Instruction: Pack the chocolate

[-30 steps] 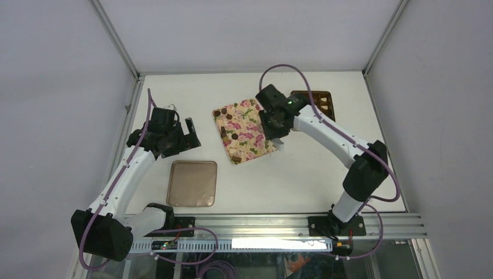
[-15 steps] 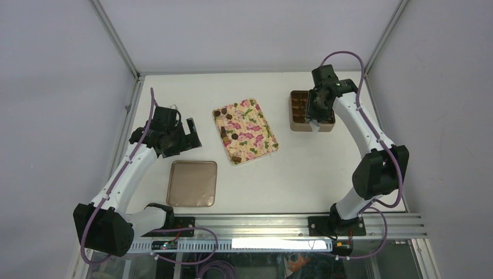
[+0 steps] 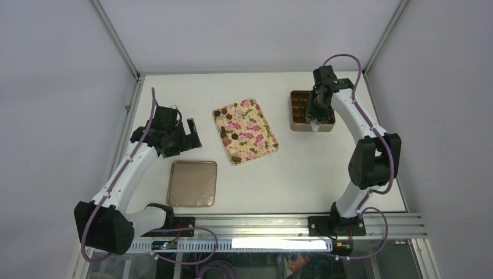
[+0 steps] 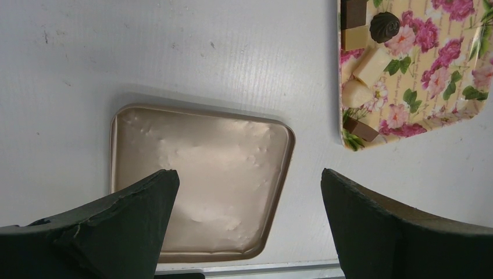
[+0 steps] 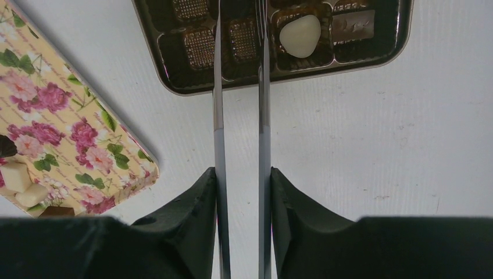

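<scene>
Several chocolate pieces (image 3: 234,136) lie on a floral tray (image 3: 256,131); the left wrist view shows a round dark one (image 4: 385,26) beside pale and tan pieces. The brown grid box (image 3: 293,125) stands at the back right. My right gripper (image 3: 314,119) hangs over it, and its long metal blades reach into the box (image 5: 279,81). A brown ridged chocolate (image 5: 243,38) sits between the blades of this gripper (image 5: 239,17), which is shut on it. My left gripper (image 3: 189,135) is wide open and holds nothing, above the tan lid (image 4: 203,174).
The box holds a white piece (image 5: 300,35), a dark square (image 5: 353,26) and a ridged brown one (image 5: 199,47). The lid (image 3: 192,183) lies flat at the front left. The floral tray's corner (image 5: 87,139) is close to the box. Frame posts edge the table.
My right arm swung from over the floral tray to the box at the back right and has settled lower over it. The left arm has barely moved.
</scene>
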`<move>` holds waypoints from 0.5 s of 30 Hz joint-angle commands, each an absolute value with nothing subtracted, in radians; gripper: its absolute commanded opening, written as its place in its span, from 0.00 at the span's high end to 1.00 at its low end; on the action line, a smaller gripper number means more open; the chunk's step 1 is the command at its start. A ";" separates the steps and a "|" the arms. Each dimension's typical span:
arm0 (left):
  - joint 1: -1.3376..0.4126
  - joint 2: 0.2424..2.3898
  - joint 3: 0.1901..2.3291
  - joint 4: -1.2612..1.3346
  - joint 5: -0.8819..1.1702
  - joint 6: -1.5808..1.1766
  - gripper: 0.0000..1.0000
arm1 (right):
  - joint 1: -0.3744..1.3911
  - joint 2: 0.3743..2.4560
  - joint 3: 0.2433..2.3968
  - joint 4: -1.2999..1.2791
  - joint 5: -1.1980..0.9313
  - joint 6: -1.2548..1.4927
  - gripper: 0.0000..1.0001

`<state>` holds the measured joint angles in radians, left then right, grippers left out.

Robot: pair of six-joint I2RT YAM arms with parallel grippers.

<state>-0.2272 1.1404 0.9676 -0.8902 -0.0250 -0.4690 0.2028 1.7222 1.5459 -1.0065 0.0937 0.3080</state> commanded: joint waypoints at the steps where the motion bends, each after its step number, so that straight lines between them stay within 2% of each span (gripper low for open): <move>1: -0.218 1.132 0.996 -0.851 -0.028 -0.445 0.01 | 0.195 1.708 1.558 -0.946 0.101 0.303 0.67; 6: -0.216 1.126 0.991 -0.849 -0.027 -0.445 0.01 | 0.195 1.699 1.566 -0.954 0.098 0.301 0.58; 10: -0.216 1.122 0.986 -0.850 -0.026 -0.446 0.01 | 0.195 1.698 1.572 -0.965 0.097 0.285 0.55; 13: -0.215 1.116 0.983 -0.850 -0.025 -0.448 0.01 | 0.197 1.685 1.583 -0.980 0.101 0.281 0.56; 15: -0.215 1.108 0.983 -0.850 -0.026 -0.448 0.01 | 0.198 1.644 1.580 -0.971 0.078 0.282 0.62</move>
<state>-0.2272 1.1404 0.9676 -0.8902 -0.0250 -0.4629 0.2001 1.7226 1.5452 -0.9913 0.0921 0.2970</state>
